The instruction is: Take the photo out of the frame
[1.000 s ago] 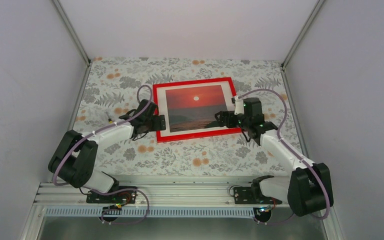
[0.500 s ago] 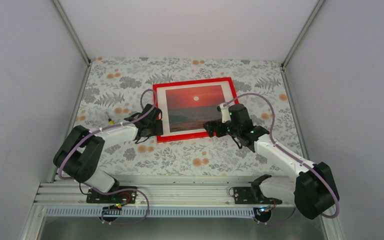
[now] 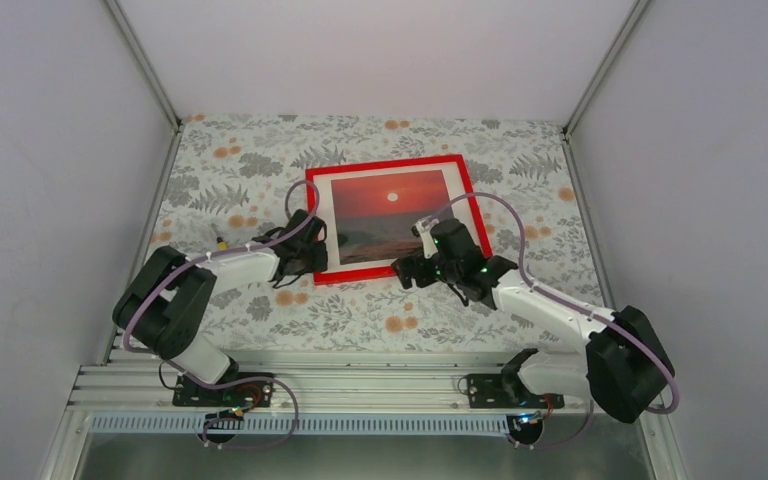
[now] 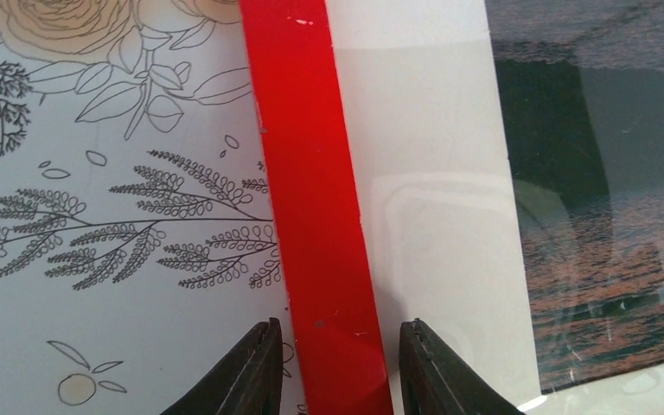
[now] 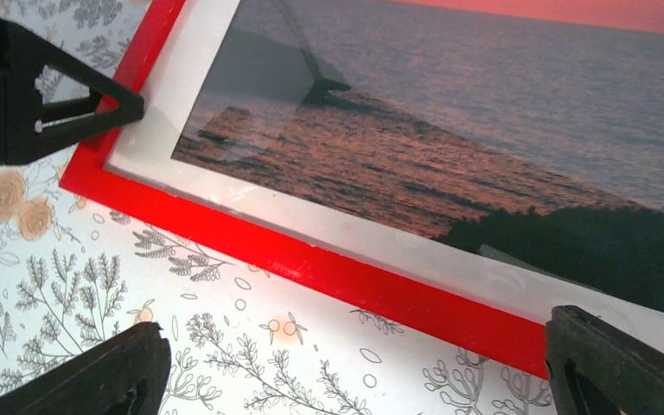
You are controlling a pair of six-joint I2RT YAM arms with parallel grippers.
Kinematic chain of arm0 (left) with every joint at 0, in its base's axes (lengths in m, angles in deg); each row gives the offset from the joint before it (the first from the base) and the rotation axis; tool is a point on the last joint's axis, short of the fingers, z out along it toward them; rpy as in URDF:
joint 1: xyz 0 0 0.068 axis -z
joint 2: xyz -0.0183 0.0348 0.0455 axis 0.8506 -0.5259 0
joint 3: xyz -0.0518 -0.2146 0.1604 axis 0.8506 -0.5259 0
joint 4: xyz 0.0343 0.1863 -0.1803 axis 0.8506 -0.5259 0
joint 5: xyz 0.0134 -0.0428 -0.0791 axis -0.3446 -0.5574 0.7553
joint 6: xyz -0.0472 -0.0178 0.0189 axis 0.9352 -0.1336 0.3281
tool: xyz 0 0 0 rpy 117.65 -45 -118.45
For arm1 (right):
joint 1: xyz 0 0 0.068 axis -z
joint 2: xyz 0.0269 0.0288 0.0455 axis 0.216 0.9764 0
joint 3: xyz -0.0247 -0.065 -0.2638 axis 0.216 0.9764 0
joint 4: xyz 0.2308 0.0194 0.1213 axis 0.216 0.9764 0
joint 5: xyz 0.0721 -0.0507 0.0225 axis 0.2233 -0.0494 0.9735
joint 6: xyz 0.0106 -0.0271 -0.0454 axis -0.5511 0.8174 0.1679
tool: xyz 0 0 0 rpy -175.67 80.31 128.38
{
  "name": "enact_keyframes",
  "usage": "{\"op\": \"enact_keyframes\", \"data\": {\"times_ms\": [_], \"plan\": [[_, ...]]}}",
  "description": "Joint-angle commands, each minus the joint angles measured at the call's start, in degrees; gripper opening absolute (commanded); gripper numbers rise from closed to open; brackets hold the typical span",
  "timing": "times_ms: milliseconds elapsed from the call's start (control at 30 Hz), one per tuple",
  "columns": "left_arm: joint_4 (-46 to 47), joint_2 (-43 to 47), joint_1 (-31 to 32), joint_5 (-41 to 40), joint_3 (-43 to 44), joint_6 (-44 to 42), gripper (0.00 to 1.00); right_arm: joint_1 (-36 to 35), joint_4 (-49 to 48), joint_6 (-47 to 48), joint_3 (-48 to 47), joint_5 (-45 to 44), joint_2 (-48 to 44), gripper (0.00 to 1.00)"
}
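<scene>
The red frame point(image 3: 390, 163) lies flat, face up, on the floral tablecloth, and the sunset photo point(image 3: 390, 215) sits inside it behind a white mat point(image 4: 424, 173). My left gripper point(image 3: 312, 252) is at the frame's left rail near the front corner. In the left wrist view its jaws point(image 4: 337, 333) straddle the red rail point(image 4: 307, 173), with a narrow gap on each side. My right gripper point(image 3: 410, 270) hovers wide open over the frame's near rail point(image 5: 311, 272). One finger is above the cloth and the other is at the rail's edge. Nothing is held.
The floral tablecloth point(image 3: 260, 160) covers the whole table. Grey walls with metal corner posts point(image 3: 145, 65) close in the left, right and back. An aluminium mounting rail point(image 3: 360, 385) runs along the near edge. The left gripper's fingers point(image 5: 95, 108) show in the right wrist view.
The left gripper's jaws have narrowed around the frame's left rail. The right arm has swung from the frame's right rail leftward to its near rail, still wide open.
</scene>
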Motion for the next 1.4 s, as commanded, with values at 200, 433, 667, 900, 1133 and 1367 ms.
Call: {"op": "enact_keyframes", "data": {"times_ms": [200,433,667,900,1133,1367], "plan": [[-2.27,-1.83,0.53,-3.44,1.65,-1.92,0.25,-6.69,-0.1,4.16,-2.72,-6.43,3.51,0.96],[-7.16,-1.52,0.49,-7.34,6.37,-4.3,0.18,-13.66,3.23,7.11,-6.12,-14.73,6.98,0.97],[-11.12,-0.37,-0.1,-9.11,11.81,-6.69,0.14,-24.1,7.67,10.36,-10.24,-31.39,12.53,0.98],[-15.29,1.67,-0.51,-10.4,15.11,-8.51,0.11,-29.72,8.35,10.87,-11.69,-46.85,19.72,0.97],[-17.72,3.81,-1.04,-10.16,15.09,-9.45,0.11,-31.89,4.13,16.47,-14.22,-59.54,31.13,0.92],[-18.68,5.45,-1.05,-9.22,15.15,-9.75,0.11,-31.83,1.79,19.17,-17.32,-66.44,41.07,0.82]]}}
